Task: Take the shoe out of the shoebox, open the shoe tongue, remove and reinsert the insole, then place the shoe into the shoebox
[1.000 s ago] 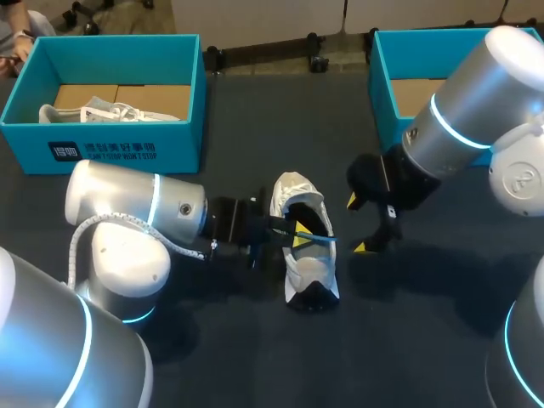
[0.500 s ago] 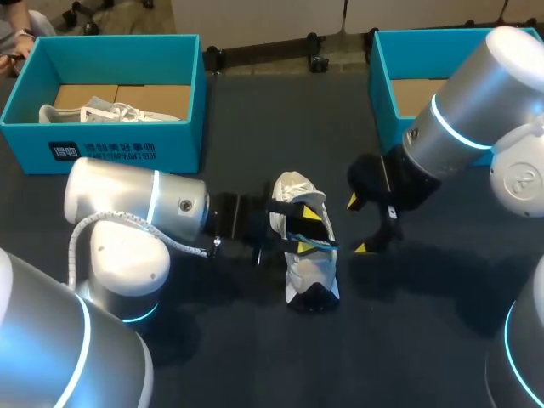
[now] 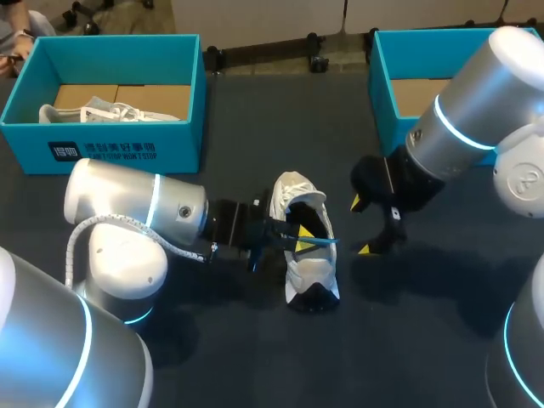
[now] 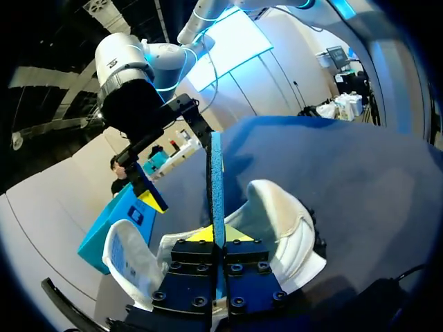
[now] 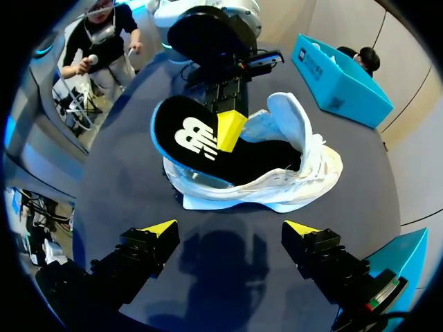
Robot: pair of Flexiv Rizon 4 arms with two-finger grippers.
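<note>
A white shoe (image 3: 308,259) lies on the dark table between the two boxes, tongue lifted. My left gripper (image 3: 299,239) reaches in from the left and is shut on the black, blue-edged insole (image 3: 321,241), which stands partly out of the shoe's opening. In the left wrist view the insole's blue edge (image 4: 217,181) rises from the closed fingers of my left gripper (image 4: 220,239) above the shoe (image 4: 285,223). From the right wrist, the insole (image 5: 188,135) tilts up out of the shoe (image 5: 280,188). My right gripper (image 5: 232,228) is open beside the shoe and holds nothing; it hangs right of the shoe (image 3: 359,226).
A teal shoebox (image 3: 119,151) at the far left holds another white shoe (image 3: 102,112). A second teal shoebox (image 3: 384,93) stands at the far right behind my right arm. Bare dark table lies in front of the shoe.
My left gripper opened over the shoe half a second ago and has shut again on the insole. The right arm has barely moved.
</note>
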